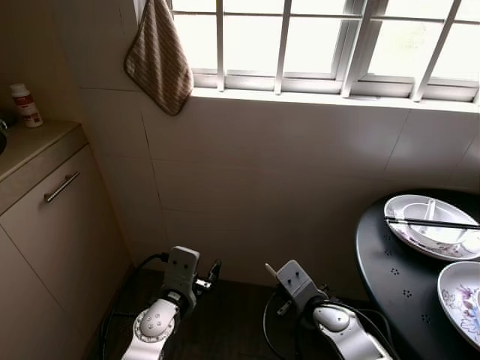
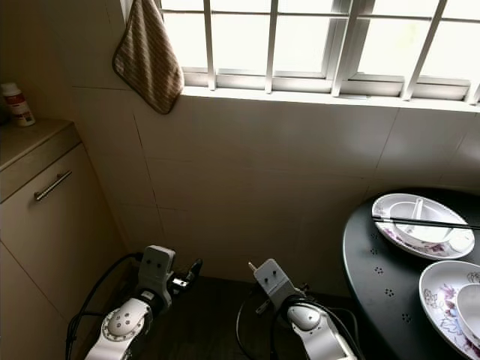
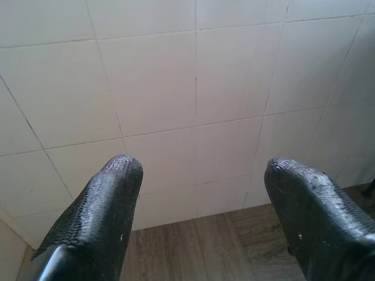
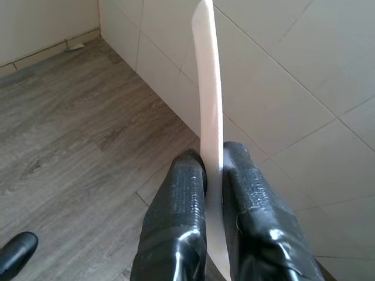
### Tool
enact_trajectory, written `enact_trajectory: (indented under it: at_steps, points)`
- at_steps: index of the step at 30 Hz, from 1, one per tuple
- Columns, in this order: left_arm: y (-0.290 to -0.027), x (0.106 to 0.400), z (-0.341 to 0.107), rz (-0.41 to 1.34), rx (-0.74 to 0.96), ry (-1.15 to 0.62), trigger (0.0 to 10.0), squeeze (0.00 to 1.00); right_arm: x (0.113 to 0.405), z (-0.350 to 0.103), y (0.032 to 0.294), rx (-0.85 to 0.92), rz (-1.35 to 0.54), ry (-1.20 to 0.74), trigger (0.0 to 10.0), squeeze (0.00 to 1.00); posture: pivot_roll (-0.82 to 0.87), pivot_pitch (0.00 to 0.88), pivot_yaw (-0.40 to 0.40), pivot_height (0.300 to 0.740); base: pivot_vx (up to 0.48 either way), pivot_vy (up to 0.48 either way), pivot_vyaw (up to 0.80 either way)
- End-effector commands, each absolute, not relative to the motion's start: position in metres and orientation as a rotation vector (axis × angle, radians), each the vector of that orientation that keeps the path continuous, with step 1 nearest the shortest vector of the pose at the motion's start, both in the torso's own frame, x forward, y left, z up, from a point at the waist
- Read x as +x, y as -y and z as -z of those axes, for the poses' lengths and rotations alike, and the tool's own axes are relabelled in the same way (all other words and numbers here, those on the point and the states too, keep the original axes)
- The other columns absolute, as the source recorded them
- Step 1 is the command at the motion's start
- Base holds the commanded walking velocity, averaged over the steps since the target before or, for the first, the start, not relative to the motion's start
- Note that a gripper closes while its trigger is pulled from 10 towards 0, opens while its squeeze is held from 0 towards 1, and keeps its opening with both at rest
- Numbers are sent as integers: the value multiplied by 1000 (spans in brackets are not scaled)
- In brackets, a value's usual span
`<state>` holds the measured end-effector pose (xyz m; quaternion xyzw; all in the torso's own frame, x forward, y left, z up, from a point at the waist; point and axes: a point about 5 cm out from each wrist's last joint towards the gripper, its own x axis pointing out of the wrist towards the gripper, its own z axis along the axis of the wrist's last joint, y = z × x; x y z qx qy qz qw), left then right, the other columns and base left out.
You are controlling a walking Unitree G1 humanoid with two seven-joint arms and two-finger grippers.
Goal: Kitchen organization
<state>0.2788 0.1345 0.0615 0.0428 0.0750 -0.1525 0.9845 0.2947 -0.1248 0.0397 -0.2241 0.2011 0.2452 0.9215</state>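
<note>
My right gripper (image 4: 214,161) is shut on a long, thin white utensil (image 4: 208,88) that sticks out past the fingertips; its tip (image 1: 268,268) shows low in front of the tiled wall. My left gripper (image 3: 199,170) is open with nothing between its fingers, and it points at the base of the wall. Both arms are held low over the wooden floor. On the black round table (image 1: 390,262) at the right lies a white plate holding a bowl and spoon, with dark chopsticks (image 1: 431,223) across it. A floral plate (image 1: 457,296) lies nearer to me.
A beige cabinet (image 1: 52,225) with a metal handle (image 1: 61,187) stands at the left, and a white bottle (image 1: 26,105) sits on its counter. A striped towel (image 1: 159,56) hangs by the barred window (image 1: 322,41). The tiled wall is straight ahead.
</note>
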Motion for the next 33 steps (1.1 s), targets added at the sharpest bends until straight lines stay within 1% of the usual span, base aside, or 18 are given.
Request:
enact_trajectory:
  at_steps: [1,12,19,33]
  points:
    - [-135,281,-61,304,91,-158,10000,0,298,-39,125,-437,-498,-433,10000,0,8,0,-17,740,0,0,0]
    - [-136,283,-59,301,83,-164,10000,0,302,-39,124,-482,-464,-419,10000,0,13,0,-16,740,0,0,0]
    - [-136,283,-60,302,77,-161,10000,0,304,-42,124,-458,-459,-399,10000,0,8,0,-12,740,0,0,0]
    - [-136,283,-60,304,73,-160,10000,0,305,-43,123,-491,-455,-381,10000,0,10,0,-10,740,0,0,786]
